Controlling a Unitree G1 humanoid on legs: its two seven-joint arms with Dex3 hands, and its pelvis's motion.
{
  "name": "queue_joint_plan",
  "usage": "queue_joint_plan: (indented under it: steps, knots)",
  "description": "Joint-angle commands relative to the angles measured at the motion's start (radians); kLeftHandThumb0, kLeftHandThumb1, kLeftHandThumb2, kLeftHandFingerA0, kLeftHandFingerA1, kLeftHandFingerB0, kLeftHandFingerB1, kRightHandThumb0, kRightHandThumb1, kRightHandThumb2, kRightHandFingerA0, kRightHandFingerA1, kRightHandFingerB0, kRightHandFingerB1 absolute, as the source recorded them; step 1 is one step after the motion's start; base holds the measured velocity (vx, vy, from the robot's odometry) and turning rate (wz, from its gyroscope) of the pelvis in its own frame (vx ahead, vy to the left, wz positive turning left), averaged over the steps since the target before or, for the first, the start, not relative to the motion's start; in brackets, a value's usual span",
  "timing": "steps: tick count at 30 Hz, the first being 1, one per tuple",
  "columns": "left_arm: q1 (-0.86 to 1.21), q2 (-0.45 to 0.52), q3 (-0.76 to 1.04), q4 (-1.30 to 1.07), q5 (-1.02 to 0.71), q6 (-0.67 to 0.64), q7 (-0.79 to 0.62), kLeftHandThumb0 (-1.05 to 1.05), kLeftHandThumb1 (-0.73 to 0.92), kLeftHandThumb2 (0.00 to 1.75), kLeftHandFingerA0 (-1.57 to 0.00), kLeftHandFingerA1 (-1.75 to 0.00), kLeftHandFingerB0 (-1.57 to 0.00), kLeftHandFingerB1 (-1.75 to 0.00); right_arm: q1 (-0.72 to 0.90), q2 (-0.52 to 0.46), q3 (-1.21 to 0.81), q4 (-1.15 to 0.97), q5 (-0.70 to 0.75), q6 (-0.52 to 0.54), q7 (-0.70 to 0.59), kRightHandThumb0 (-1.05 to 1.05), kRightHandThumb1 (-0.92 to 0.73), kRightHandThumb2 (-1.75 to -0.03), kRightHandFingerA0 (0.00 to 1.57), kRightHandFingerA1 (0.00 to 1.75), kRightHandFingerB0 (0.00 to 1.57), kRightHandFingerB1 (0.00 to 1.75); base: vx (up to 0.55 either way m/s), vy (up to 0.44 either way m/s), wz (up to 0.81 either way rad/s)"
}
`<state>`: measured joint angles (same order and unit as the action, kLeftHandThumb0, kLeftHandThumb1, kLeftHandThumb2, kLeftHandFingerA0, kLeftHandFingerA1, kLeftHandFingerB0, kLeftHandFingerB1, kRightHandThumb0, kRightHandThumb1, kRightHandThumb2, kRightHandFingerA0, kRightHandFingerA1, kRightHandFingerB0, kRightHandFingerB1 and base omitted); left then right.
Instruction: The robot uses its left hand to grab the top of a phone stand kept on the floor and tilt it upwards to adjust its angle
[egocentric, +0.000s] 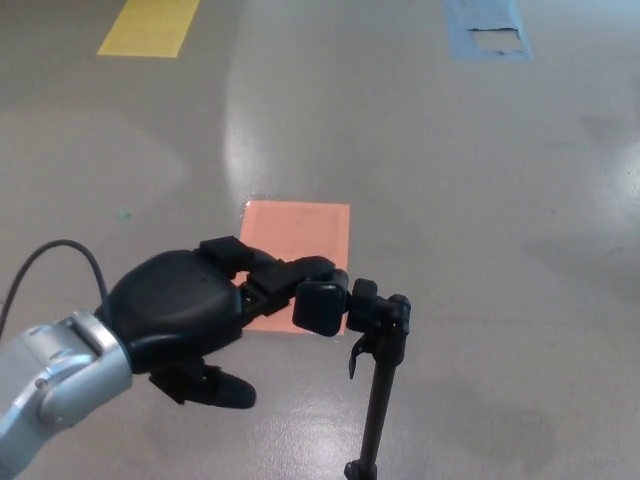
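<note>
- On the grey floor (480, 180), low centre of your head view, the phone stand (378, 400) stands upright: thin black pole, clamp head on top, foot cut off by the bottom edge.
- Your left hand (190, 310) comes in from the lower left, silver forearm with a black cable looping behind it.
- Its fingers (318, 306) reach right and touch the left side of the stand's head; the blocky piece there is part of the clamp.
- Thumb hangs below the palm, well apart from the pole, so fingers are spread and nothing is gripped: hand reads as released, just contacting the head.
- Orange floor patch (300, 240) lies behind the hand, partly covered by the fingers.
- Yellow floor marking (150, 25) at top left, blue marking (487, 28) at top right, both far from the stand.
- Your right hand does not show.
</note>
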<state>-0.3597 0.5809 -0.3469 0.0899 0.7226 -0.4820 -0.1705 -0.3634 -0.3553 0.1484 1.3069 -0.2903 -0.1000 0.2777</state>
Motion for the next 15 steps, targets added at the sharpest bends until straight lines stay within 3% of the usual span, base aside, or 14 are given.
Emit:
queue_joint_plan:
  steps: [1,6,7,8,9,11,12,13,14,15]
  knots:
    - [-0.025,0.038,0.021,0.051,-0.004,-0.042,0.017,-0.79,0.55,0.89,-0.14,-0.42,-0.03,-0.19,-0.005,-0.017,-0.002,0.004,0.000,0.004,0.008,-0.62,-0.62,-0.94,0.25,0.52,0.17,0.45,0.00,0.000,0.00]
    - [-0.020,0.035,0.017,0.075,0.006,-0.057,0.037,-0.80,0.56,0.90,-0.14,-0.42,-0.02,-0.18,-0.007,-0.017,0.001,0.005,-0.003,0.003,0.007,-0.62,-0.62,-0.94,0.27,0.52,0.18,0.45,0.00,0.000,0.00]
    - [-0.018,0.035,0.016,0.072,0.005,-0.054,0.032,-0.80,0.55,0.89,-0.14,-0.42,-0.02,-0.18,-0.008,-0.017,0.000,0.005,-0.001,-0.001,0.011,-0.59,-0.77,-0.63,0.34,0.42,0.27,0.33,0.00,0.000,0.00]
    - [-0.016,0.035,0.016,0.069,0.005,-0.052,0.027,-0.80,0.55,0.89,-0.14,-0.42,-0.02,-0.18,-0.008,-0.017,0.000,0.004,0.000,-0.005,0.017,-0.59,-0.77,-0.63,0.34,0.42,0.27,0.33,0.00,0.000,0.00]
    - [-0.012,0.034,0.013,0.058,0.010,-0.041,0.017,-0.81,0.69,0.64,-0.19,-0.30,0.00,-0.18,-0.011,-0.017,0.001,0.004,-0.002,-0.004,0.012,-0.59,-0.79,-0.63,0.33,0.42,0.27,0.33,0.00,0.000,0.00]
    - [-0.011,0.033,0.012,0.054,0.012,-0.037,0.014,-0.81,0.69,0.64,-0.19,-0.30,0.00,-0.18,-0.012,-0.017,0.001,0.004,-0.003,-0.003,0.010,-0.59,-0.79,-0.63,0.33,0.42,0.27,0.33,0.00,0.000,0.00]
    - [-0.014,0.029,0.007,0.058,0.021,-0.035,0.019,-0.81,0.58,0.92,-0.13,-0.42,-0.03,-0.19,-0.014,-0.019,-0.001,0.003,-0.001,-0.002,0.009,-0.60,-0.78,-0.63,0.34,0.42,0.28,0.33,0.00,0.000,0.00]
    - [-0.016,0.027,0.005,0.060,0.025,-0.034,0.022,-0.81,0.58,0.92,-0.13,-0.42,-0.03,-0.19,-0.015,-0.020,-0.002,0.003,0.000,-0.002,0.008,-0.60,-0.78,-0.63,0.34,0.42,0.28,0.33,0.00,0.000,0.00]
    - [-0.018,0.026,0.004,0.062,0.029,-0.035,0.025,-0.81,0.57,0.92,-0.14,-0.42,-0.02,-0.18,-0.019,-0.020,-0.003,0.002,0.001,0.000,0.008,-0.64,-0.62,-0.94,0.27,0.53,0.17,0.46,0.00,0.000,0.00]
    - [-0.022,0.025,0.003,0.065,0.034,-0.035,0.030,-0.81,0.57,0.92,-0.14,-0.42,-0.02,-0.18,-0.024,-0.020,-0.005,0.000,0.002,0.003,0.008,-0.64,-0.62,-0.94,0.27,0.53,0.17,0.46,0.00,0.000,0.00]
